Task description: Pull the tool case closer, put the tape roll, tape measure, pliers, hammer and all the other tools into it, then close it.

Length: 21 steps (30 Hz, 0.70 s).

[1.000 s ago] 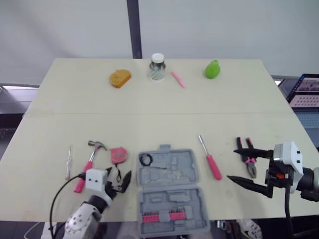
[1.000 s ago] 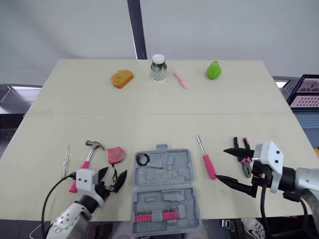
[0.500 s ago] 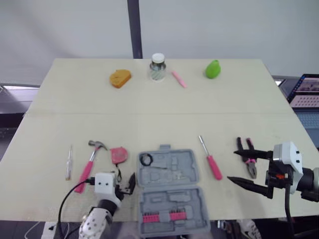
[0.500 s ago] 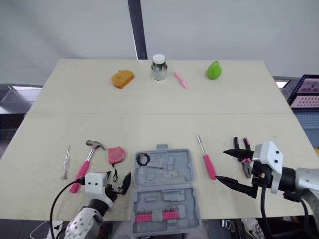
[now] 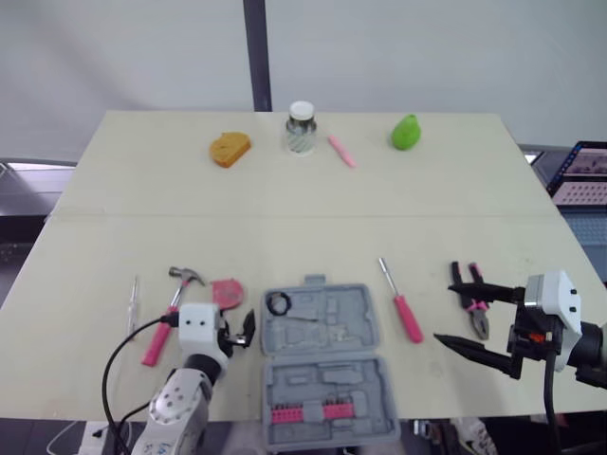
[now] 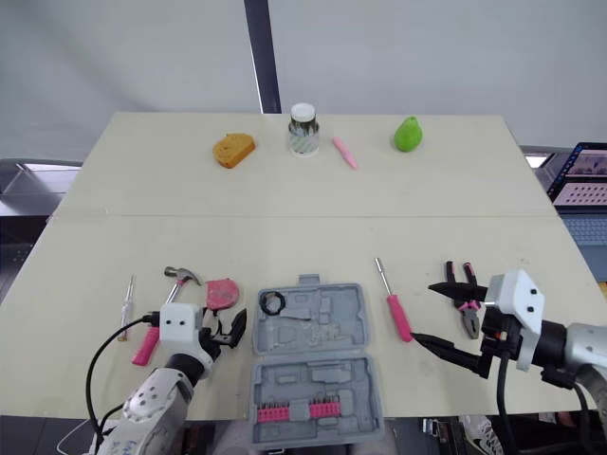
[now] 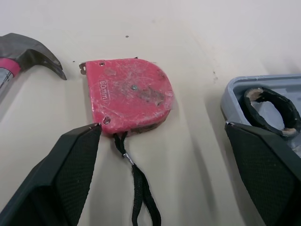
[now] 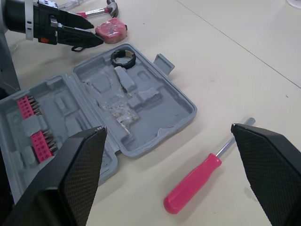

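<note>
Holding my left pincer [image 7: 162, 126] spread wide and low over the table [image 5: 285, 218], I am framing the red tape measure [image 7: 130, 96] from its near side. One fingertip is hovering by the measure's near corner, and the other is hovering just left of the tool case [image 5: 322, 365]. The measure's black strap is trailing back between my two fingers. The measure is lying flat on the table, just beside the case's far left corner, with the claw head of the pink-handled hammer [image 5: 173, 301] lying close on its other side. A thin small screwdriver [image 5: 132, 309] is lying farther out to the left. The grey case is lying open and flat at the near edge of the table, between my two arms. The black tape roll [image 7: 271, 107] is sitting in its far left pocket, and a row of pink bits [image 5: 305, 412] is filling the near half. I am also holding my right pincer [image 5: 444, 313] wide open and gripping nothing, hovering near the table's right edge between the pink-handled screwdriver [image 5: 400, 301] and the pliers [image 5: 471, 300]. Both tools are lying on the table outside the case.
</note>
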Each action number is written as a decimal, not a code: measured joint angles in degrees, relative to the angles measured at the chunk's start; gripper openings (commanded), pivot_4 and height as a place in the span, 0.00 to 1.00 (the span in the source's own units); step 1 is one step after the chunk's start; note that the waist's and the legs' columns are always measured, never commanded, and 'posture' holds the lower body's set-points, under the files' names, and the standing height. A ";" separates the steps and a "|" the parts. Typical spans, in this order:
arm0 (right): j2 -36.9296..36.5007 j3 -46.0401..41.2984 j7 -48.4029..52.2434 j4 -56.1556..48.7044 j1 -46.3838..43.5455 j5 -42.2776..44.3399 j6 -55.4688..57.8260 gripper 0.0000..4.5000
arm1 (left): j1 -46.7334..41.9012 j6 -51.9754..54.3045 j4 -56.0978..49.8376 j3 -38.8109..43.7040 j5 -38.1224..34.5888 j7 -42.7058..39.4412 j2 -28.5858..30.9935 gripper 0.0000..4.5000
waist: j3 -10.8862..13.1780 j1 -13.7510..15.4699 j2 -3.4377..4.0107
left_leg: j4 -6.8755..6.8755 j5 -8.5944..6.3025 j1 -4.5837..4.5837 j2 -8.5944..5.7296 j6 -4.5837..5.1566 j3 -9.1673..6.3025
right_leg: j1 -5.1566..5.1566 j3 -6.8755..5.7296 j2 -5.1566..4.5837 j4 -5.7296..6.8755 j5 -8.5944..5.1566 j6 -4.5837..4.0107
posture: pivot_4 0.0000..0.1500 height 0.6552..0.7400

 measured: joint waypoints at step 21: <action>0.91 -0.09 -1.95 -2.31 2.63 -0.10 -0.01 0.99 | -7.44 17.82 -3.43 0.17 2.25 3.81 0.48 1.00 | 0.00 1.13 0.01 | 0.19 -0.01 -0.05 0.01 0.00 0.00 | 0.00 0.05 0.03 0.05 0.00 0.00 | 1.00 0.47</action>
